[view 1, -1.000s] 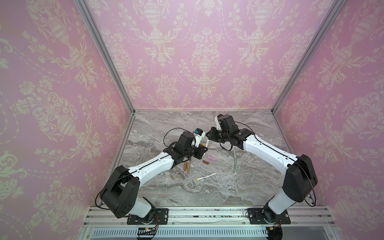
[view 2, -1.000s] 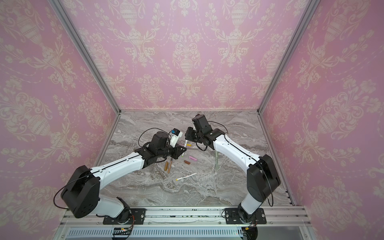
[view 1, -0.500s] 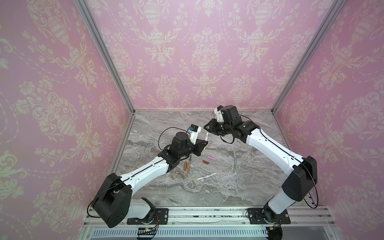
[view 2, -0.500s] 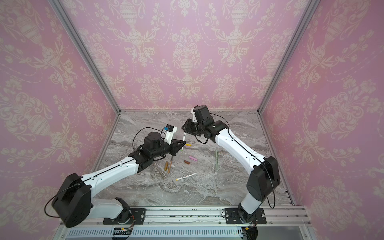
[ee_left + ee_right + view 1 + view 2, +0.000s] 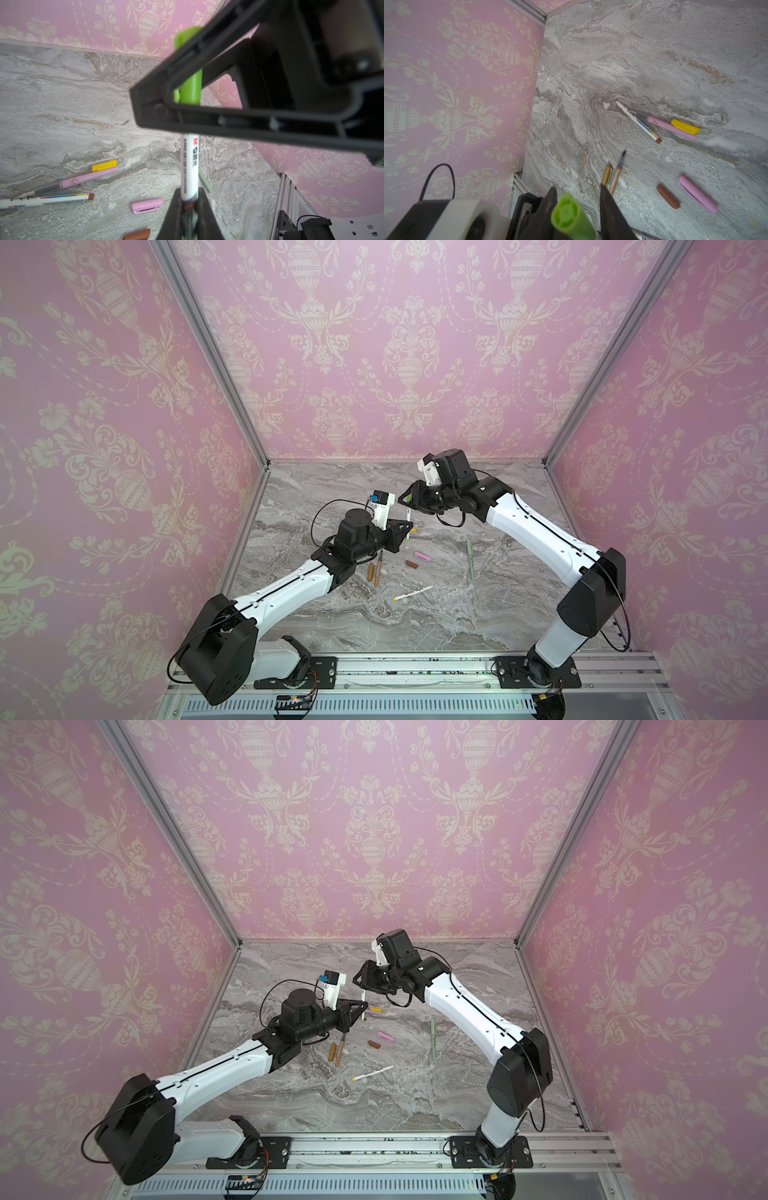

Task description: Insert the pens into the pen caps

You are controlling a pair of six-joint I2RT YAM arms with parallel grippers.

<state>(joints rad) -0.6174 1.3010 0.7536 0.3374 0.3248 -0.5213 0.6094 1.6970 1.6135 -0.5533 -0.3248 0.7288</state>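
My left gripper [image 5: 405,526] [image 5: 360,1007] [image 5: 189,199] is shut on a white pen [image 5: 408,516] [image 5: 363,997] [image 5: 189,166], which stands upright. A bright green pen cap [image 5: 409,498] [image 5: 190,87] [image 5: 569,216] sits in line on the pen's upper end; a finger of the right gripper hides the joint. My right gripper [image 5: 409,501] [image 5: 362,978] [image 5: 578,188] is open around that cap, with a clear gap on one side. The other pens and pen caps lie on the marble table [image 5: 457,626].
On the table lie a yellow cap [image 5: 415,531] [image 5: 685,126] beside a pink pen [image 5: 87,178] [image 5: 670,127]. Also there: a brown-ended white pen [image 5: 45,200], pink cap [image 5: 422,557], brown cap [image 5: 411,564], tan cap [image 5: 370,571], tan pen [image 5: 378,572], yellow-ended white pen [image 5: 413,593], sage pen [image 5: 470,558].
The right gripper's jaws have opened off the green cap. The right gripper has shifted a little left, and the left arm still holds the pen upright.
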